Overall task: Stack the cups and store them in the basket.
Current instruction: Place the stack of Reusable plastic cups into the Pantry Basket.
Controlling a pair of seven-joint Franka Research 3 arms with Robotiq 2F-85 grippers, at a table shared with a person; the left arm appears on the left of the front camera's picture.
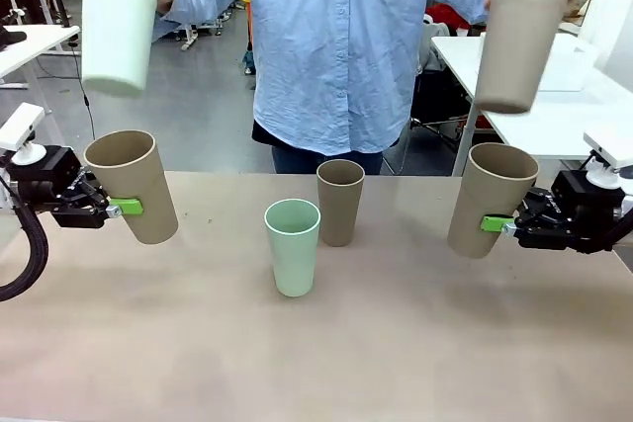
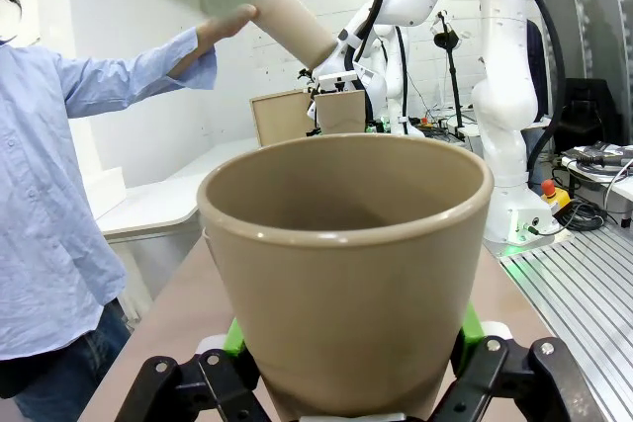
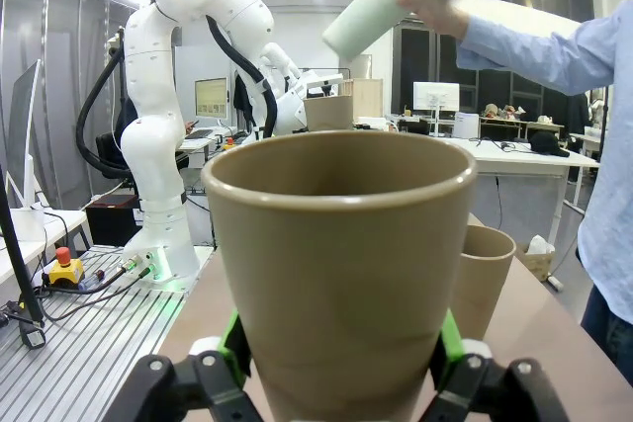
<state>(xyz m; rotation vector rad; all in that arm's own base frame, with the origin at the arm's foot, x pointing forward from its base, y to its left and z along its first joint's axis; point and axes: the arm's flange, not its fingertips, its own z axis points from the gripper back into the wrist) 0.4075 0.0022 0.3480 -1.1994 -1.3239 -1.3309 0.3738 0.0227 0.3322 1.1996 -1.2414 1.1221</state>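
Observation:
My left gripper is shut on a tan cup, held tilted above the table's left side; the same cup shows close up in the left wrist view. A second tan cup hangs on the right with my right gripper shut on it, seen close up in the right wrist view. Across the table the person holds a mint cup high over my left cup and a tan cup over my right one. A mint cup and a tan cup stand upright mid-table. The basket is out of view.
The brown table has free room in front of the two standing cups. The person's body is at the far edge. White tables stand behind at the right.

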